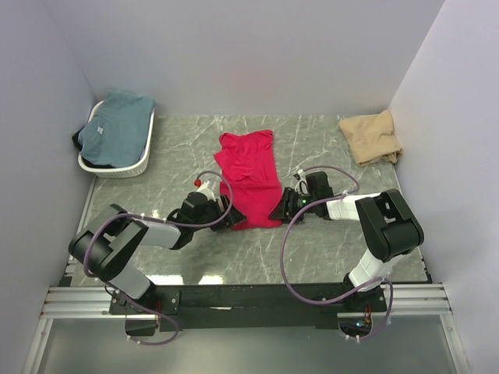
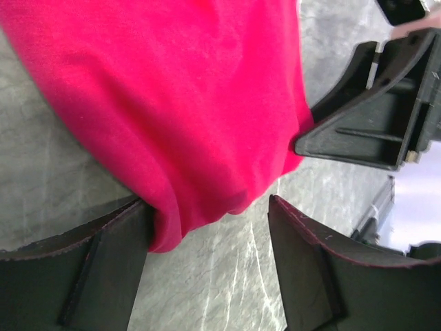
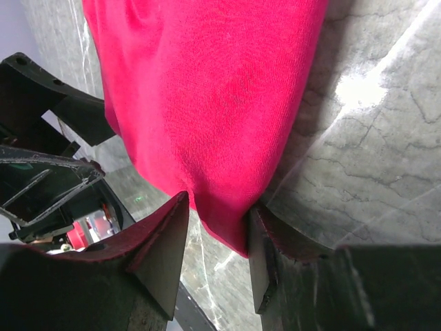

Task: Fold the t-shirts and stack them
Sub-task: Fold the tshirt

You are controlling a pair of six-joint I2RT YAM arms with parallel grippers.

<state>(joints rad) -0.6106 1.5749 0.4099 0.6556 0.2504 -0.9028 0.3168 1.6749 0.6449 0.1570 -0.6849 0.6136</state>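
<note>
Red shirt [image 1: 249, 178] lies flat mid-bench [image 1: 234, 257], long axis running away from the arms, with its near hem between both grippers. Left gripper [image 1: 228, 214] sits at the hem's near left corner, released: in its wrist view the fingers [image 2: 83, 276] are spread wide, and the cloth [image 2: 179, 103] touches one finger with a clear gap to the other. Right gripper [image 1: 282, 206] sits at the near right corner, around the red shirt but not yet grasping it: in its wrist view the fingers [image 3: 162, 252] are partly open and a fold of red cloth [image 3: 207, 103] lies loosely between them, touching both. The two grippers face each other low over the bench, near but apart. Tan shirt [image 1: 373, 137] lies bunched at the far right corner of the bench. Teal shirt [image 1: 117, 125] is heaped in a white basket [image 1: 117, 168] at the far left, spilling over its rim.
</note>
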